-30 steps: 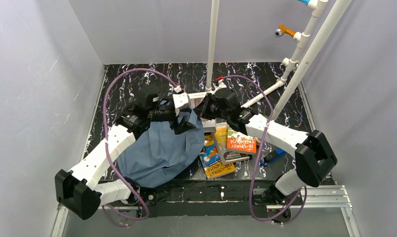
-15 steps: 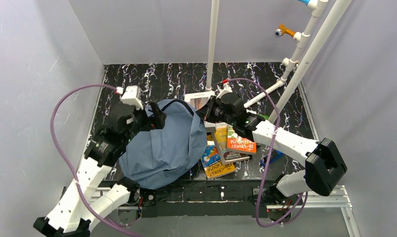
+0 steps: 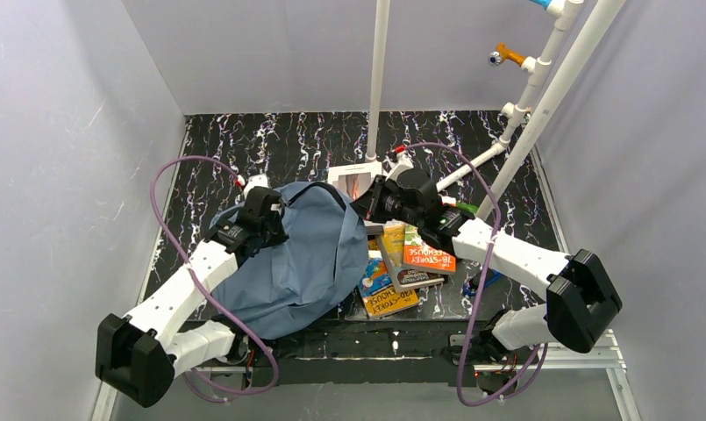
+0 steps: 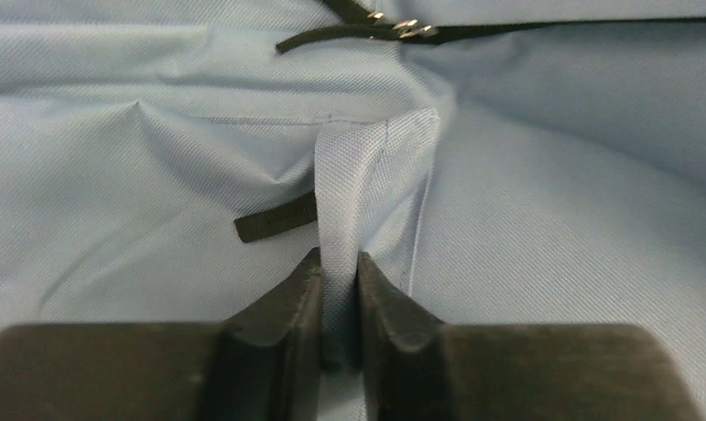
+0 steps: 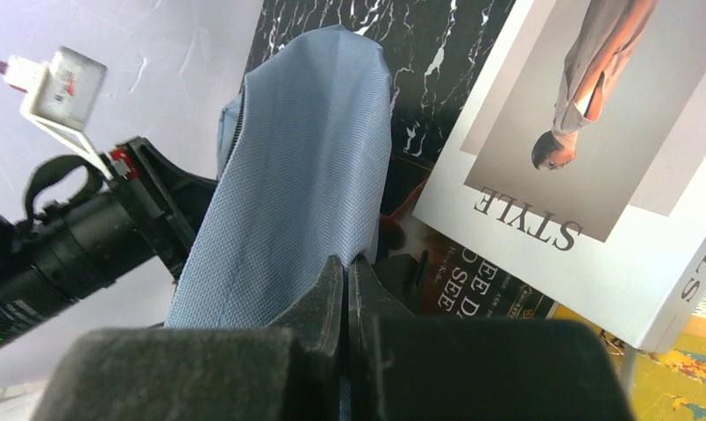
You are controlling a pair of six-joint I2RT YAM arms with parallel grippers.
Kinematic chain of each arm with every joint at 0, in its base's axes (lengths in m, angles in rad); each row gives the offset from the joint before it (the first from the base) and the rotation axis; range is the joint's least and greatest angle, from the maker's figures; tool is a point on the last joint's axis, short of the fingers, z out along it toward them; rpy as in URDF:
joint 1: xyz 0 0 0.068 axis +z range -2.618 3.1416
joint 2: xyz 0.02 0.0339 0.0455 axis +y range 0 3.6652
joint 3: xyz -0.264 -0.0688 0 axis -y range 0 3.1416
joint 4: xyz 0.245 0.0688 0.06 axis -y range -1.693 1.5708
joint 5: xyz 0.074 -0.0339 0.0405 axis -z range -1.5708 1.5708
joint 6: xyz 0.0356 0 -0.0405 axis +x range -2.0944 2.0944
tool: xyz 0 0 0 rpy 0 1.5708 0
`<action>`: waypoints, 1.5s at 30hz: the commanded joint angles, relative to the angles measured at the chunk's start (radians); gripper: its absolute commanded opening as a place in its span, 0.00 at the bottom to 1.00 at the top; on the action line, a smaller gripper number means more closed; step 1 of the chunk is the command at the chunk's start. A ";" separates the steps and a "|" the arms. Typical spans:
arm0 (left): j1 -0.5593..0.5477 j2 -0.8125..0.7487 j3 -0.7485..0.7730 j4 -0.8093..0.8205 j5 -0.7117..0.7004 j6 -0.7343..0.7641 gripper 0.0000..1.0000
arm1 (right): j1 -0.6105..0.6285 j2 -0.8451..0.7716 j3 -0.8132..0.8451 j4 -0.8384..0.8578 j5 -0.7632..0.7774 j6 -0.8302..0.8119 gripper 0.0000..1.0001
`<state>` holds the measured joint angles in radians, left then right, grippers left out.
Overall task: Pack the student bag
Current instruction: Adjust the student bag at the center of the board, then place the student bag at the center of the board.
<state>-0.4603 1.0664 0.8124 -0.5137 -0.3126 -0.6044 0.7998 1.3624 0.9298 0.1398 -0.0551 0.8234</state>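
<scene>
— Black marbled table (image 3: 244, 140), grey walls on three sides. What lies closest to the arm bases?

— Nearest you, the blue bag (image 3: 288, 263) is slumped on the left half of the table, with its near edge at the front rim.

— And next to it?

— Just to its right you have a loose pile of books (image 3: 393, 285), all overlapping. An orange book (image 3: 430, 253) lies at the pile's far right. A small blue thing (image 3: 487, 279) sits right of the pile, half hidden by your right arm, so I cannot name it.

— The claws?

— Your left claw (image 4: 338, 289) is at the bag's far left side, clenched on a raised fold of the blue cloth. The fold stands up between the fingers. A black strap (image 4: 331, 37) crosses the cloth beyond it.

— And the right one?

— Your right claw (image 5: 347, 281) is at the bag's far right edge, pinched tight on a flap of the same cloth, which rises above the fingers.

— Farther back?

— Beside that flap you see a white book (image 5: 586, 167) printed STYLE, lying over darker books. Farthest off, a white pole (image 3: 380, 79) stands upright.
</scene>
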 commanded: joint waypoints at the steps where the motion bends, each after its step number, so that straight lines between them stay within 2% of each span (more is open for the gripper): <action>1: 0.012 -0.063 0.009 0.052 -0.036 0.131 0.01 | 0.006 -0.040 -0.004 0.098 -0.095 -0.056 0.01; 6: 0.014 -0.201 0.127 0.144 -0.112 0.460 0.00 | 0.064 -0.002 0.028 0.063 -0.148 -0.194 0.02; 9: 0.015 -0.231 0.198 0.251 -0.110 0.685 0.00 | 0.120 0.027 0.054 0.025 -0.142 -0.267 0.10; 12: 0.021 -0.193 0.252 0.371 -0.061 0.885 0.00 | 0.143 0.052 0.052 0.027 -0.105 -0.298 0.17; 14: 0.023 -0.151 0.263 0.454 -0.032 0.966 0.00 | 0.144 0.080 0.063 0.028 -0.085 -0.315 0.32; 17: 0.031 -0.112 0.243 0.502 0.037 0.970 0.00 | 0.144 0.143 0.115 -0.026 -0.064 -0.350 0.46; 19: 0.036 -0.118 0.146 0.575 0.082 0.932 0.00 | 0.144 0.181 0.152 -0.078 -0.051 -0.363 0.54; 23: 0.041 -0.111 -0.011 0.599 0.128 0.884 0.00 | 0.144 0.208 0.158 -0.195 0.012 -0.383 0.63; 29: 0.041 -0.075 -0.093 0.654 0.146 0.866 0.00 | 0.134 0.148 0.125 -0.296 0.140 -0.447 0.78; 32: 0.041 -0.063 -0.098 0.664 0.101 0.837 0.00 | 0.119 0.125 0.134 -0.345 0.172 -0.476 0.81; 37: 0.041 -0.070 -0.105 0.668 0.143 0.793 0.00 | 0.114 0.072 0.177 -0.427 0.218 -0.494 0.81; 40: 0.040 -0.066 -0.102 0.667 0.171 0.806 0.00 | 0.114 0.032 0.217 -0.477 0.226 -0.499 0.82; 45: 0.036 -0.083 -0.124 0.676 0.253 0.872 0.00 | 0.114 0.018 0.327 -0.509 0.201 -0.512 0.90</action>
<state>-0.4149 1.0355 0.6941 0.0692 -0.1413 0.2184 0.9127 1.4178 1.1416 -0.3538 0.1413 0.3405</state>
